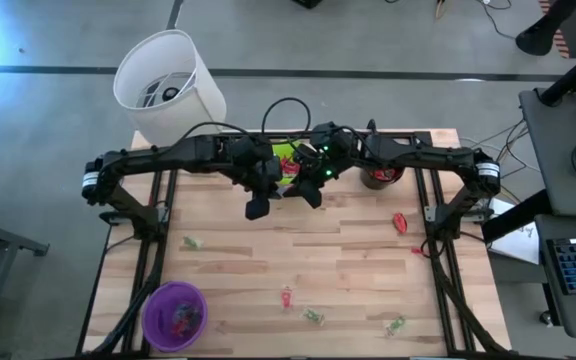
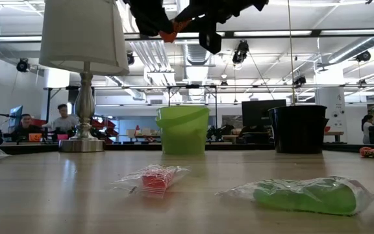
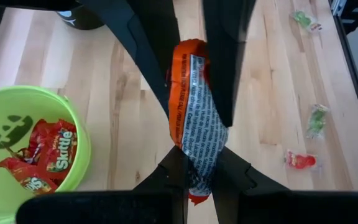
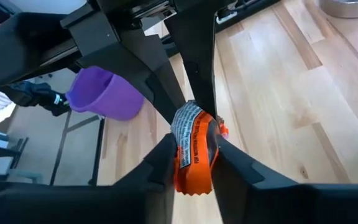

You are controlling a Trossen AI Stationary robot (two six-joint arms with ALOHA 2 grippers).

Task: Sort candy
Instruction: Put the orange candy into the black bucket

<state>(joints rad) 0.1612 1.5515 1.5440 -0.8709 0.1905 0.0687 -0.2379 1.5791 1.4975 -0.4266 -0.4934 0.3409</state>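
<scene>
1. An orange candy packet (image 3: 194, 118) is being pinched mid-air between left gripper (image 3: 194, 93) and right gripper (image 4: 194, 146), above the bench (image 1: 348, 260) near the green cup (image 3: 23, 99).
2. Both grips are best being kept firm until one releases.

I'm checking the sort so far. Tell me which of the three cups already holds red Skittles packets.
The green cup, at the table's back edge beside the two hands. The left wrist view shows red packets inside it. The purple cup stands at the front left corner, the black cup at the back right.
</scene>
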